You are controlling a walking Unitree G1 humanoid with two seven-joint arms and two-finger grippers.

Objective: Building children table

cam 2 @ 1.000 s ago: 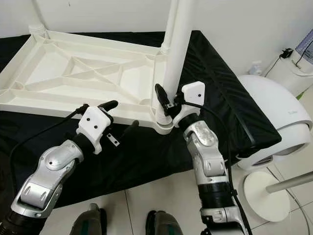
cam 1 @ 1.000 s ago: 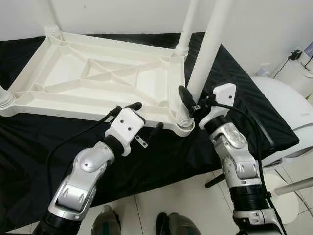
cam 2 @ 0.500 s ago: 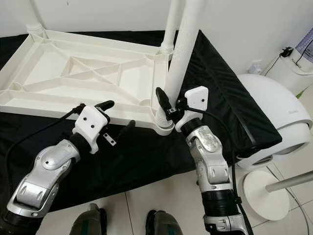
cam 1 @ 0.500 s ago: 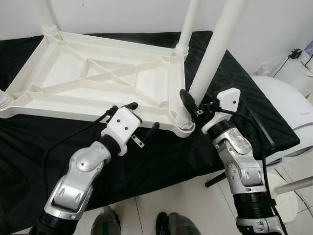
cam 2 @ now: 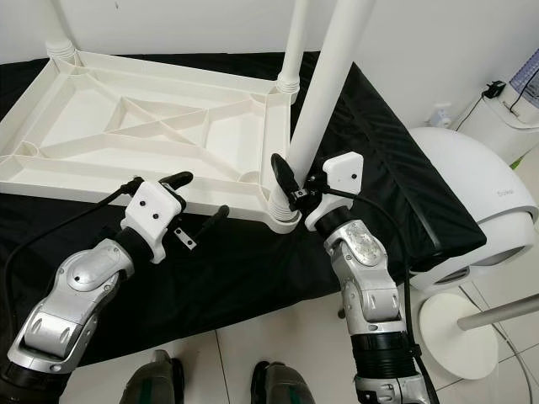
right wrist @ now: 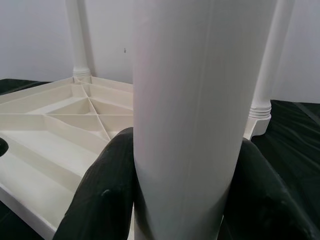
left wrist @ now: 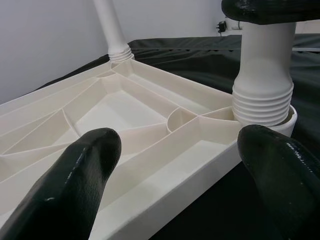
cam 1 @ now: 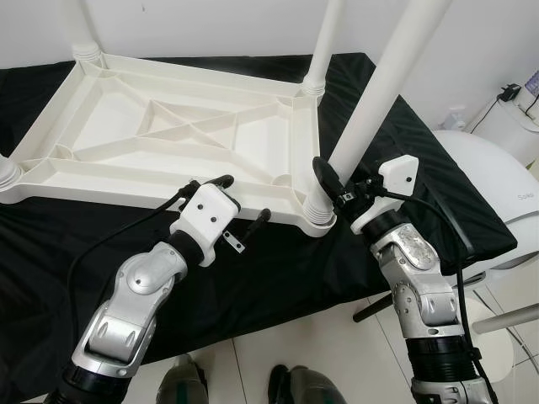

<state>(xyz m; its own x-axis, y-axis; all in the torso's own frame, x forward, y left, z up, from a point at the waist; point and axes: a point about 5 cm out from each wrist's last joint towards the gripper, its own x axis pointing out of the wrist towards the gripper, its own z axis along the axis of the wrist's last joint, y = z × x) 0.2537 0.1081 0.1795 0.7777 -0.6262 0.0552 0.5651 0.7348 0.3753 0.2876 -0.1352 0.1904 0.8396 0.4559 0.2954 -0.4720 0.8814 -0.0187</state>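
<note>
Left eye view, nearest first: two dark shoes stand on the pale tiled floor at the bottom edge; above them the two silver arms reach forward over a black cloth that covers the work surface; the left gripper hovers with its fingers spread wide at the near rim of the upturned white table top, one finger over the rim and the other just off it above the cloth; the left wrist view shows the ribbed underside of the top between those two fingers; the right gripper is clamped around the lower part of a white table leg, whose ribbed end sits in the socket at the near right corner of the top; the leg leans away to the right rather than standing straight; in the right wrist view both black fingers press against the leg's sides; farther back, another white leg stands upright in the far right corner socket; a third leg rises at the far left corner; to the right, off the cloth, sits a white rounded object.
</note>
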